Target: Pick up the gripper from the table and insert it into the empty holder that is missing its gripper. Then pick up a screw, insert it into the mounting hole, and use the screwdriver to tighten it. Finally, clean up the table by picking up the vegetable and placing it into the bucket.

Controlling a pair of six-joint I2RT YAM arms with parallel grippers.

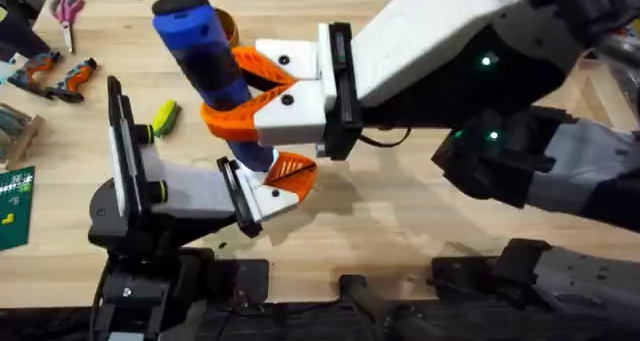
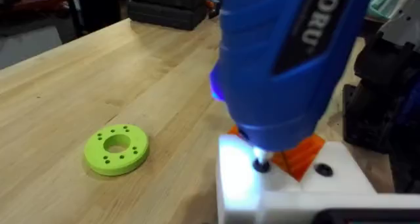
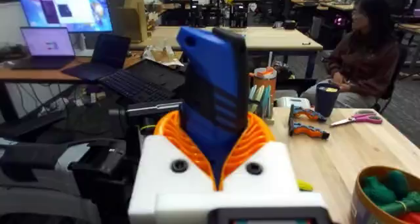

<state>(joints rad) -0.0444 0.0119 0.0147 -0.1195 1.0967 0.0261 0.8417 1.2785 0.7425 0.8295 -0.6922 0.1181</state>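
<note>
There, right end effector [image 1: 262, 99] pinched the screwdriver [image 1: 205, 56], tip on the holder [image 2: 289, 191], left end effector [image 1: 272, 186] closed, vegetable [image 1: 164, 116] far left on the worktop [image 1: 400, 221].

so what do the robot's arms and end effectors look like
Both arms have black links with white plastic housings. The right end effector has white finger bases with dark screw heads and orange ribbed pads. The left end effector has the same white and orange parts. Green lights glow on the right arm.

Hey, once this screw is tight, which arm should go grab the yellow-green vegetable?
Probably the left. The vegetable lies on the left side near the left arm, whose gripper holds nothing loose. The right gripper is clamped on the screwdriver, so it would first have to set it down.
</note>
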